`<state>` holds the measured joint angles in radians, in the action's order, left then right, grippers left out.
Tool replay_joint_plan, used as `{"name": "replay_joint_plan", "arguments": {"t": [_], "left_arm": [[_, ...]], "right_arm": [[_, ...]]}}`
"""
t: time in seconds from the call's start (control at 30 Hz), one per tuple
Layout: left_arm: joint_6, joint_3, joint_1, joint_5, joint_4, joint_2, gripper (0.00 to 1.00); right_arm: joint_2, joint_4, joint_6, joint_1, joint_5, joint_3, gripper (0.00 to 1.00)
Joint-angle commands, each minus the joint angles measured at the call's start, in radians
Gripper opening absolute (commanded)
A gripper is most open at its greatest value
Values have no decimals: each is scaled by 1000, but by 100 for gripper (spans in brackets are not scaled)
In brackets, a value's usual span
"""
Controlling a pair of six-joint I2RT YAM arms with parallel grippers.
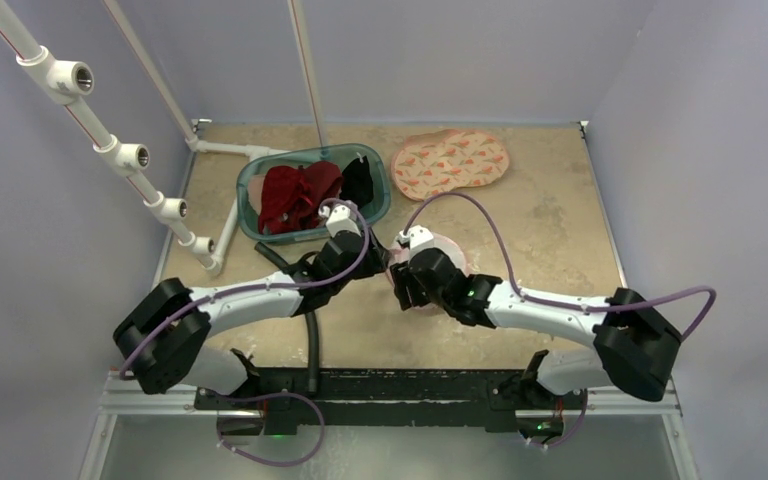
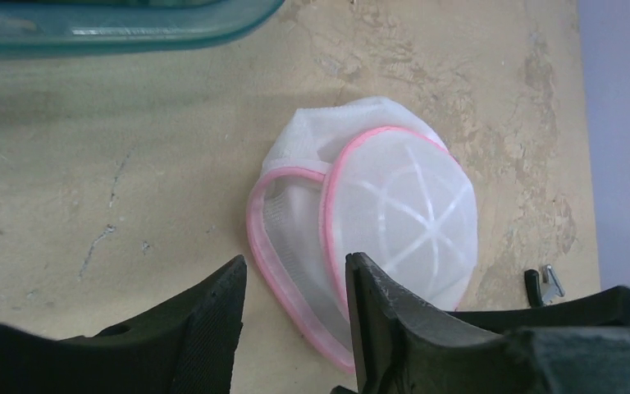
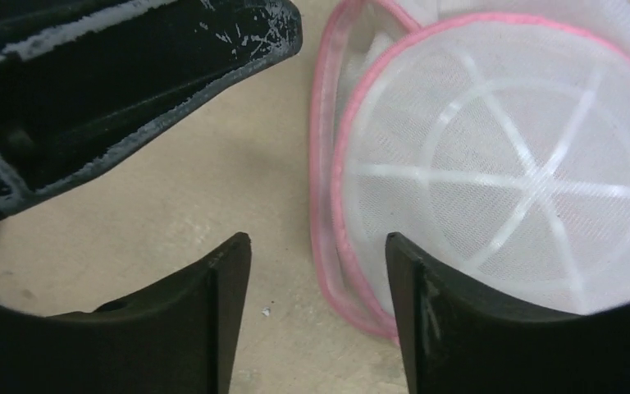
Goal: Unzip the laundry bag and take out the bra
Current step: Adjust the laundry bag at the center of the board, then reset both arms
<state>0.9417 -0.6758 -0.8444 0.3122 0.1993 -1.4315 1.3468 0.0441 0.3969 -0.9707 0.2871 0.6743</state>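
The laundry bag (image 2: 402, 205) is seen centre frame. Left gripper (image 2: 295, 264) and right gripper (image 3: 318, 243) are held part-open, nothing clamped.

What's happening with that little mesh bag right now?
Left gripper open, empty; right gripper open, empty, both at the laundry bag. Bag lying on table, zip state unclear. Clothes basket behind, not in the way.
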Motion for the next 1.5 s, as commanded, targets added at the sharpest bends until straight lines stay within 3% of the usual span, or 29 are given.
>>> {"name": "replay_joint_plan", "arguments": {"t": [0.0,0.17,0.33,0.57,0.83,1.17,1.33,1.47], "left_arm": [[-71,-31,5,49,-64,87,47],[-109,-49,5,10,-64,134,46],[-137,-31,3,-195,148,114,42],[-52,-92,-21,-440,414,-126,19],[-5,-87,-21,-424,477,-353,5],[-52,-110,-22,-314,394,-462,3],[-68,-79,-23,-279,397,-416,5],[-119,-79,-32,-260,347,-268,17]], "right_arm": [[-108,-40,9,6,-3,73,67],[-284,-154,30,61,73,86,72],[-447,-142,145,242,112,-23,69],[-578,-67,275,303,131,-159,67],[-606,-70,279,303,131,-196,67],[-641,-80,283,303,123,-223,67],[-663,-93,271,303,119,-213,68],[-685,-118,238,303,112,-170,71]]}}
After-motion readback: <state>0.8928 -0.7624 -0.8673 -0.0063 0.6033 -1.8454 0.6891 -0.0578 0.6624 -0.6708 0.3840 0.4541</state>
